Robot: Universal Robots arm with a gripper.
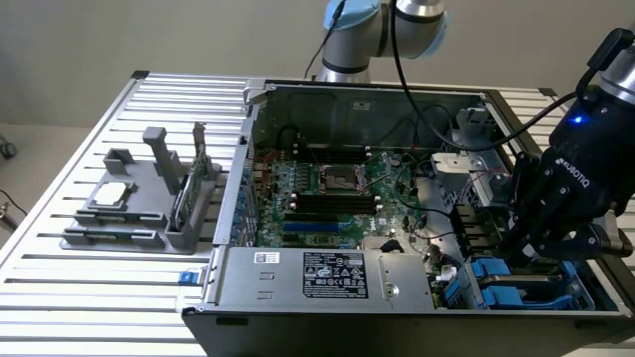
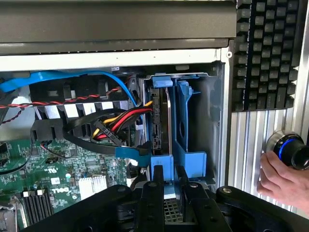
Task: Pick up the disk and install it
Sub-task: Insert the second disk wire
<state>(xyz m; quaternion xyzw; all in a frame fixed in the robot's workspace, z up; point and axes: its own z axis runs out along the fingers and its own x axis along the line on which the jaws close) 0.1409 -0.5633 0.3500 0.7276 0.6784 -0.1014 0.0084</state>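
Wrist view, lower centre: the pincer [image 2: 164,191] grips the disk [image 2: 163,130] by its blue carrier edge, holding it upright to match the drive bay [image 2: 212,125] slot.

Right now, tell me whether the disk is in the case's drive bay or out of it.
In. The disk stands on edge in its blue carrier inside the drive bay, gripper at its end.

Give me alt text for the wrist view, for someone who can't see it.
Black gripper pointing into an open computer case, its fingers either side of the blue carrier of a disk standing on edge in the drive bay. Red, yellow and black wires and a blue cable run beside it above a green motherboard. A person's hand rests outside on a round knob.
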